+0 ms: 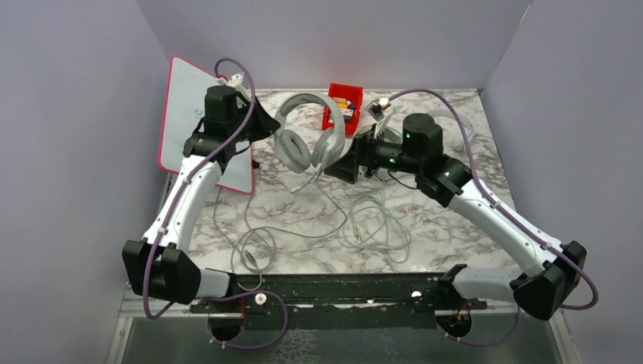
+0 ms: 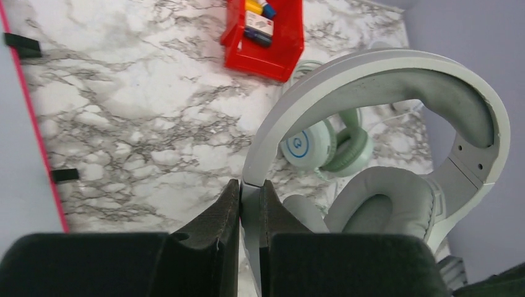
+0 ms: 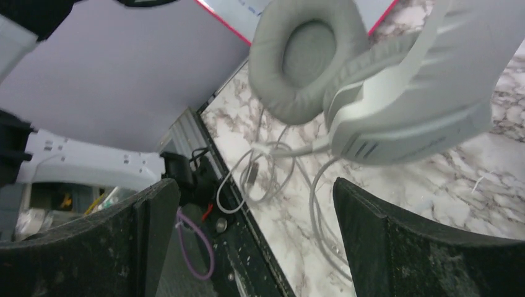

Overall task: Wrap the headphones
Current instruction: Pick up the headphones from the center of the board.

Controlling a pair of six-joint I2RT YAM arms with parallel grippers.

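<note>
Left wrist view, grey-white headset (image 2: 377,77), smooth arched plastic headband, padded oval ear cushions, above marble-veined desk (image 2: 124,111) near red plastic bin (image 2: 266,59), round mint-green headset (image 2: 325,145) behind, left gripper (image 2: 251,189) nearly closed, pinching the headband's end, right gripper (image 3: 251,185) spread wide, holding nothing.

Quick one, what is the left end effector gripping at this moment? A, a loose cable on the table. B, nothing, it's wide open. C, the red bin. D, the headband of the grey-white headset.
D: the left wrist view shows the left end effector with both fingers pressed against the band of the grey-white headset.
</note>
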